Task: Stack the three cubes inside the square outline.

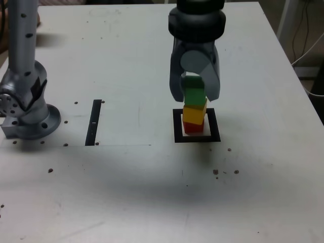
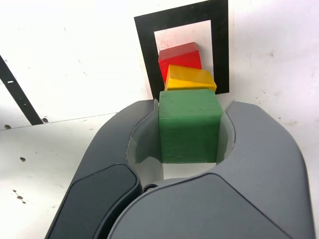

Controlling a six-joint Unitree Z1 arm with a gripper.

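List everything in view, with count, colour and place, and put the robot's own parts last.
Cube: one, green, above the yellow cube, gripped
Cube: one, yellow, on the red cube, turned askew
Cube: one, red, inside the outline
Square outline: one, black, around the red cube
Strip: one, black, exterior view's left of the outline
Table: one, whitish, under everything
Jointed post: one, grey, exterior view's left
End effector: one, grey and black, closed on the green cube

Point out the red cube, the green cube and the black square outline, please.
Red cube [image 2: 180, 56]: wrist view, its upper face.
Green cube [image 2: 190, 139]: wrist view, its side face.
Black square outline [image 1: 214, 125]: exterior view, its right-hand border.
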